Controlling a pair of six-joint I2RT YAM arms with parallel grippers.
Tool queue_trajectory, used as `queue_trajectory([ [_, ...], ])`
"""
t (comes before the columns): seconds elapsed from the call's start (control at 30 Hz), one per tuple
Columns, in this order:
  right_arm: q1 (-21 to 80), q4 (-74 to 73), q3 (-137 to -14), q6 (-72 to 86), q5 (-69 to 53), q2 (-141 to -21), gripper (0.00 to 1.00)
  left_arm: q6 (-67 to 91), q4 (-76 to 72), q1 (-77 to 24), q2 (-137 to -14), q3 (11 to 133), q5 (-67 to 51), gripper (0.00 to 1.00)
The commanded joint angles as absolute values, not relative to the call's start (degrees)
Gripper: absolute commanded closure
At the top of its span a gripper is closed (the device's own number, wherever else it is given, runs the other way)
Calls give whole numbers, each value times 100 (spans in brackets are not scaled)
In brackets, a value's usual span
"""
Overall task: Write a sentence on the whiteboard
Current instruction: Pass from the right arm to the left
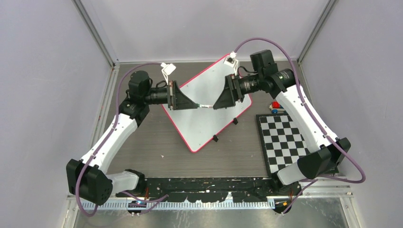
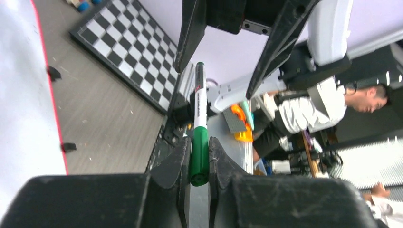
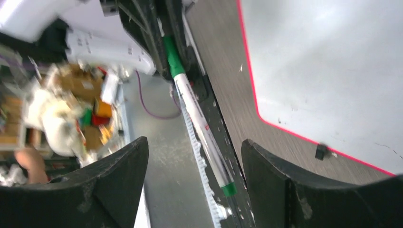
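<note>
The whiteboard (image 1: 204,128) lies tilted on the table, white with a pink-red rim, and its surface is blank; no sentence shows on it. A marker (image 1: 204,106) with a white body and green cap is held level above the board, between the two grippers. My left gripper (image 1: 194,105) is shut on the marker's green cap (image 2: 199,156). My right gripper (image 1: 215,105) faces it, open, its fingers (image 3: 285,185) on either side of the marker's far end (image 3: 228,189) without touching it. The board also shows in the left wrist view (image 2: 19,95) and the right wrist view (image 3: 323,71).
A black-and-white checkerboard mat (image 1: 283,142) lies right of the board, with small coloured toys (image 1: 274,107) at its far corner. Small black clips (image 1: 215,138) sit along the board's near right edge. Grey walls close in the left, back and right sides.
</note>
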State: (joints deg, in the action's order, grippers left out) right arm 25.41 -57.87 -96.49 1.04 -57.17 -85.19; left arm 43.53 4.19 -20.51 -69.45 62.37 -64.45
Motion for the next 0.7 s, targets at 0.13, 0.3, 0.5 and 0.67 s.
queue_trajectory([
  [0.13, 2138, -1770, -8583, 3703, -6326, -7980, 28, 6519, -2727, -1727, -6794, 5767, -5977, 100],
  [0.3, 2142, 977, -7882, 5988, -6418, -7975, 37, 6601, -2733, -1723, -6818, 5763, -5651, 100],
  [0.5, 2231, 1210, -7905, 6208, -6334, -8059, 45, 6559, -2552, -1727, -6857, 5852, -5604, 100],
  [0.67, 2377, 497, -8035, 5649, -6216, -8081, 48, 6550, -2531, -1725, -6828, 5817, -5540, 100],
])
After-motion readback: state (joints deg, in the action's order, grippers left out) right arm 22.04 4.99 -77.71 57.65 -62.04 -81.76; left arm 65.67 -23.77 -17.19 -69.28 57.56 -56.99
